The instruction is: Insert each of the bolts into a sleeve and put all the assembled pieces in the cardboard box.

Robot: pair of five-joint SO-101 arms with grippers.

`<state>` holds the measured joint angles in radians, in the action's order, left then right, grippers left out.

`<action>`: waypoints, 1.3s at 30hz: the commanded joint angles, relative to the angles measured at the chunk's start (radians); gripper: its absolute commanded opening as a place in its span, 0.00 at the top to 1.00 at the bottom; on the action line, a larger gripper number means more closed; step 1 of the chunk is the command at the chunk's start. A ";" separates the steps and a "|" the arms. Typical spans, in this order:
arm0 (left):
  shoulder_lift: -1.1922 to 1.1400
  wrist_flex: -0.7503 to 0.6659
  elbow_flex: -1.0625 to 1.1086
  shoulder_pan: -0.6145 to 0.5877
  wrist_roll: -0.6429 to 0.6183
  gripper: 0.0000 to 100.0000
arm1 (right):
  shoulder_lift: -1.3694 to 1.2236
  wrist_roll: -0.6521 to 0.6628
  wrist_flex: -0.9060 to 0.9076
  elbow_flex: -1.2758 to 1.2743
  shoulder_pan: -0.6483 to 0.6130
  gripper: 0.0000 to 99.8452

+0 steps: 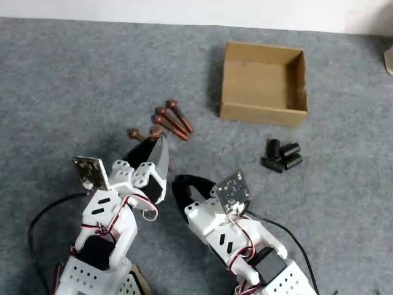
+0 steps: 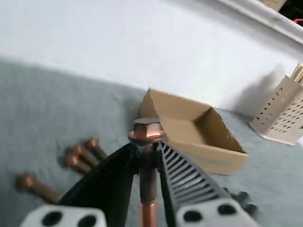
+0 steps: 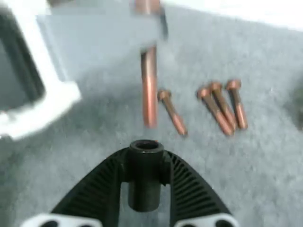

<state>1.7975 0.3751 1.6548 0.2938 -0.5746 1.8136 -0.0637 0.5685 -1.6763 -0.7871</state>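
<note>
The left claw [image 2: 147, 147] is pinching a bolt [image 2: 147, 130] by its shank above the table [image 1: 55, 92], with the head pointing away from the arm. A lone bolt [image 1: 136, 133] is lying just beyond this claw, and three loose bolts [image 1: 174, 120] are lying together slightly farther right. The right claw [image 3: 145, 158] is gripping a black sleeve [image 3: 144, 184], whose open bore is facing the held bolt's tip, near it but apart. At far right the cardboard box [image 1: 263, 114] is sitting open, with a cluster of sleeves [image 1: 281, 155] lying near its front wall.
</note>
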 commanded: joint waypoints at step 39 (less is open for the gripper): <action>0.021 0.190 -0.203 0.168 0.163 0.99 | 0.016 -0.012 -0.108 -0.140 0.016 1.00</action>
<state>1.8144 0.5639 1.4415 0.4473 -0.4196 1.8121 -0.0637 0.4657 -1.6763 -0.7902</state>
